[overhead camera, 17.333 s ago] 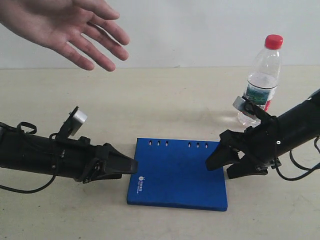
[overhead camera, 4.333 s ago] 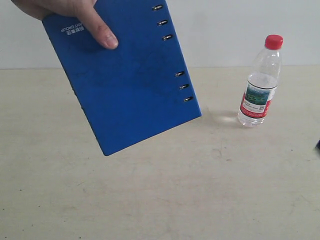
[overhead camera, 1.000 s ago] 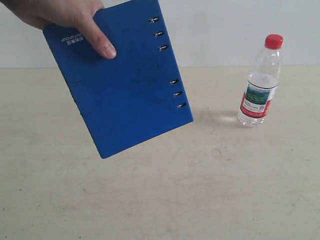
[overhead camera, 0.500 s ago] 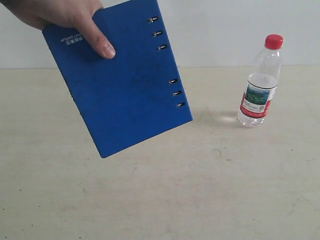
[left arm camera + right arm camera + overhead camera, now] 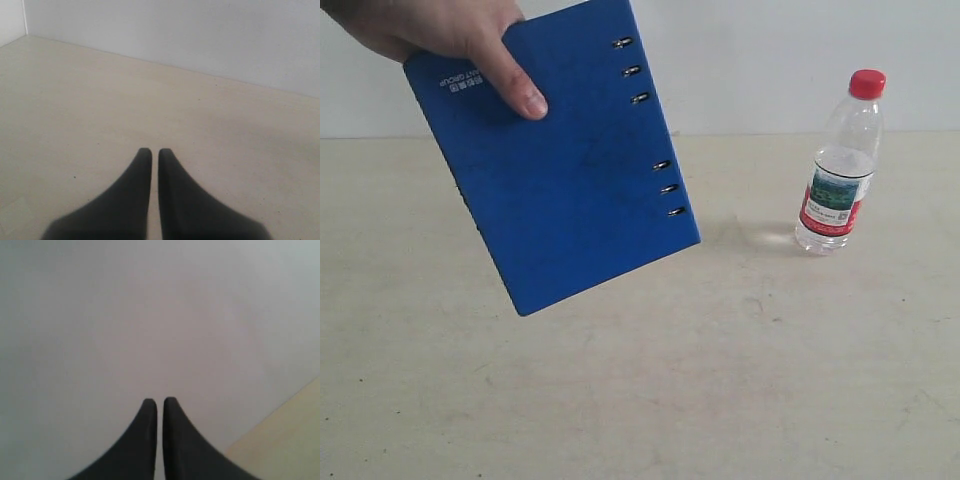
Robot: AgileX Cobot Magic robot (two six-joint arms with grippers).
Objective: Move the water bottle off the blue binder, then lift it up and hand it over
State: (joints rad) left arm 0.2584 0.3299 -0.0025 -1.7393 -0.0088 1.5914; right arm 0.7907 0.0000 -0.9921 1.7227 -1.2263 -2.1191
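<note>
The water bottle (image 5: pixel 841 165), clear with a red cap and a green-and-red label, stands upright on the table at the right of the exterior view. A person's hand (image 5: pixel 440 35) holds the blue binder (image 5: pixel 555 155) tilted in the air at the upper left, ring holes toward the bottle. Neither arm shows in the exterior view. My left gripper (image 5: pixel 154 151) is shut over bare table with nothing between its fingers. My right gripper (image 5: pixel 160 401) is shut too, facing a pale wall, empty.
The beige table (image 5: pixel 740 380) runs across the exterior view, with a white wall (image 5: pixel 760 60) behind it. A corner of the table (image 5: pixel 295 430) shows in the right wrist view.
The hand has shifted the binder slightly left and down. The bottle has not moved. Both grippers have closed.
</note>
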